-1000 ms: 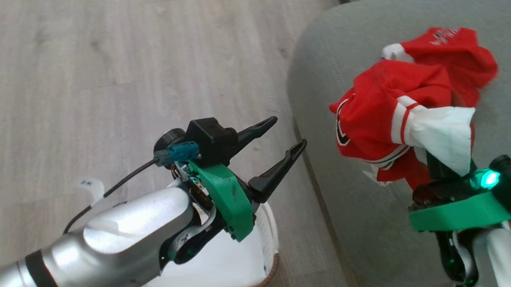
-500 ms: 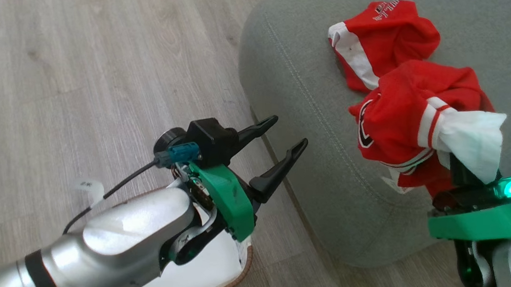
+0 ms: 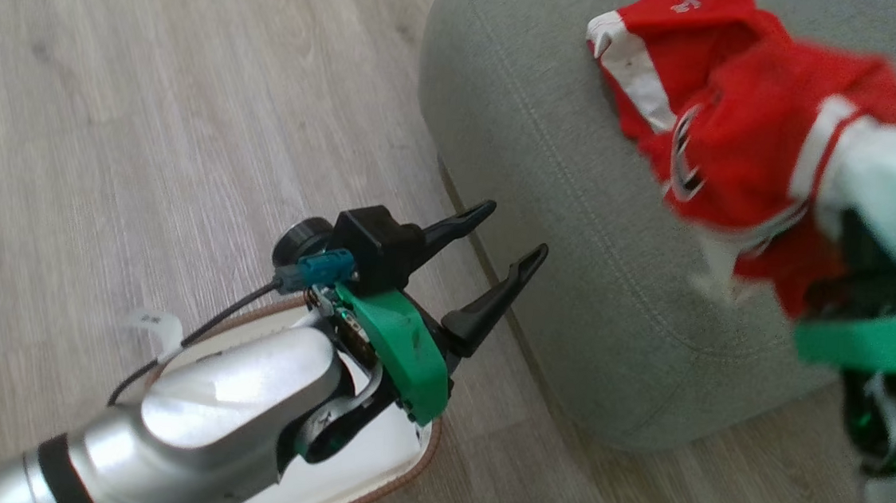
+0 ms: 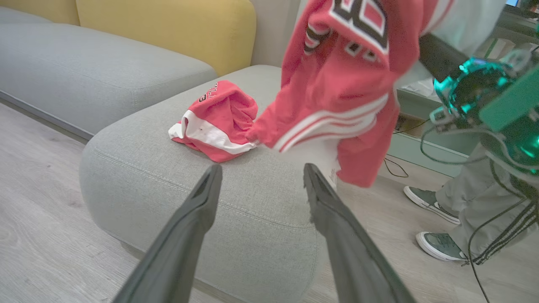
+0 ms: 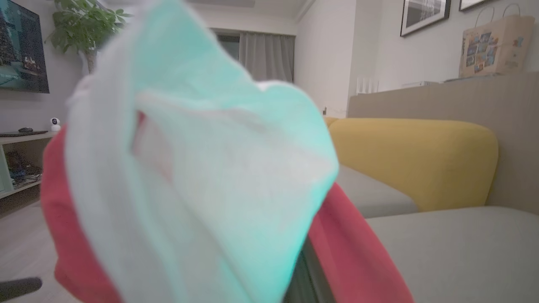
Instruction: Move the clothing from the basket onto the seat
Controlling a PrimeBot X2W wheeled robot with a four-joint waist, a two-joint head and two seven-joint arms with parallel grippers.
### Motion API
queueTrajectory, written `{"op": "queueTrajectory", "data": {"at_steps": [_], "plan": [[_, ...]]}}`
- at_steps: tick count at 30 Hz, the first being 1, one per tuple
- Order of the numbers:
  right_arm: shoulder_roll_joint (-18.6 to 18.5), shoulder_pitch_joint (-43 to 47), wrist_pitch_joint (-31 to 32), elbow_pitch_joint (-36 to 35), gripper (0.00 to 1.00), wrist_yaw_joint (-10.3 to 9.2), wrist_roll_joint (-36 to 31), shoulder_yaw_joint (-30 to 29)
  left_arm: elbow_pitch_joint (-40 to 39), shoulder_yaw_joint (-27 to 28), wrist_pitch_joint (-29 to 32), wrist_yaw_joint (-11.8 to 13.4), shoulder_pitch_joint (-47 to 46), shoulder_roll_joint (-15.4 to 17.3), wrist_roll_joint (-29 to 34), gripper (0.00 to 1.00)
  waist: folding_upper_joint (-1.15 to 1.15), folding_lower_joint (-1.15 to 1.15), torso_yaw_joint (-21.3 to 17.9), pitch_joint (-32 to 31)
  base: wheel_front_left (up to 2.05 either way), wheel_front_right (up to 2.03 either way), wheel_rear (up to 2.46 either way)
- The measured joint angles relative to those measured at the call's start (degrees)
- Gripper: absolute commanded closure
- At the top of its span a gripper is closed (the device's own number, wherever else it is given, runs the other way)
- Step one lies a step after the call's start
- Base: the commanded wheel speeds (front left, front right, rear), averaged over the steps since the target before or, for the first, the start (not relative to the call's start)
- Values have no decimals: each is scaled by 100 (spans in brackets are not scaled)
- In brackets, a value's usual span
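Note:
My right gripper [image 3: 858, 240] is shut on a red jersey [image 3: 744, 147] with a white panel, which hangs above the grey-green seat [image 3: 534, 170]. The fabric drapes over the gripper's fingers and hides them, seen close up as white and red cloth [image 5: 189, 189]. Another red piece of clothing [image 3: 661, 36] lies crumpled on the seat [image 4: 252, 219], also visible as red clothing [image 4: 219, 122] beside the hanging jersey [image 4: 337, 84]. My left gripper [image 3: 515, 229] is open and empty over the floor beside the seat's edge. The cream basket [image 3: 407, 472] sits under my left forearm, its inside mostly hidden.
Wooden floor [image 3: 148, 100] lies left of the seat. A person's feet [image 4: 438, 248] stand on the floor past the seat's right side, near trailing cables. A yellow backrest [image 4: 168, 25] and a long grey sofa [image 4: 84, 63] stand behind.
The head camera has shifted. My right gripper has carried the jersey further over the seat, off to the right of the piece lying there. The left gripper has kept open but moved a little.

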Motion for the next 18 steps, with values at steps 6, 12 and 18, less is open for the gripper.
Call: {"op": "queueTrajectory", "data": {"at_steps": [6,12,18], "plan": [[-324,-927,162,231,100,0,69,-234,-223,-1,155,1,-311,172,55,0,0,0,142,375,0,0,0],[-721,-1669,376,683,100,0,119,-290,-400,-2,274,27,-457,305,157,0,0,0,253,729,0,0,0],[-1126,-2581,477,1347,100,0,223,-430,-617,-5,443,32,-697,413,252,0,0,1,379,1174,0,0,0]]}}
